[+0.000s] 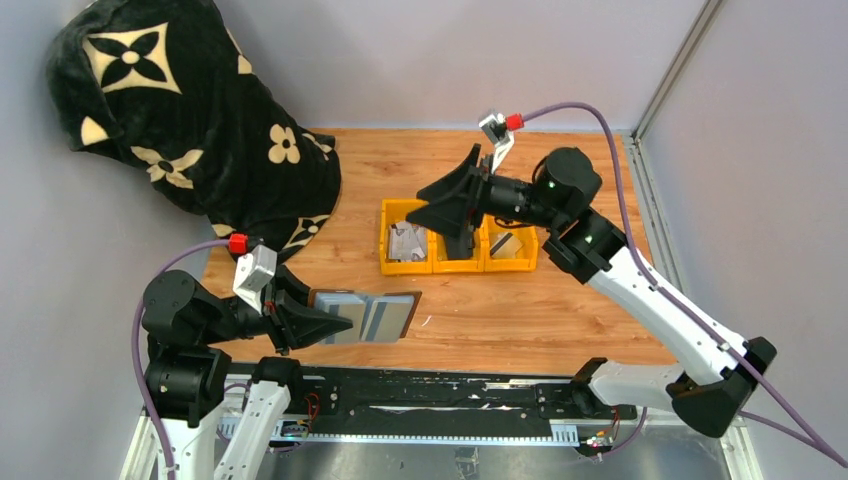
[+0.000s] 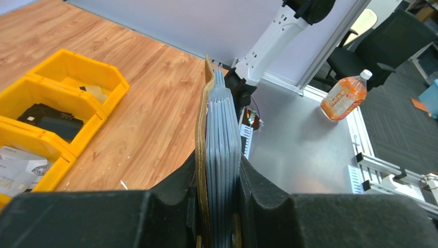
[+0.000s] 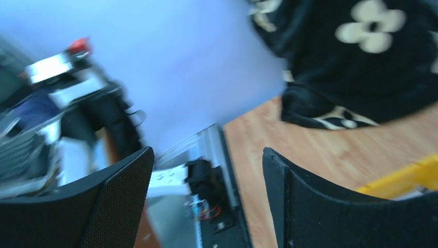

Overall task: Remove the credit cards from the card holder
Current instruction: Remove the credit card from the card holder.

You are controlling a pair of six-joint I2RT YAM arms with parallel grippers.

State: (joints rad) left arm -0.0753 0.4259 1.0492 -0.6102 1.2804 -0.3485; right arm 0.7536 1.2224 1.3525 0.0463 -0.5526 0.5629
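Observation:
The card holder (image 1: 372,316) is a brown leather case with a grey-silver inner face. My left gripper (image 1: 335,322) is shut on its left end and holds it above the table's front edge. In the left wrist view the card holder (image 2: 202,150) stands edge-on between my fingers, at my left gripper (image 2: 219,206), with a stack of grey sleeves (image 2: 224,139) inside. I cannot make out single credit cards in it. My right gripper (image 1: 425,208) is open and empty above the yellow tray (image 1: 460,267). The right wrist view is blurred and shows nothing at my right gripper (image 3: 206,175).
The yellow three-compartment tray (image 2: 111,77) holds light papers or cards (image 1: 408,240) on the left, a black object (image 2: 49,120) in the middle and a pale card (image 1: 508,243) on the right. A black flowered blanket (image 1: 190,110) covers the back left corner.

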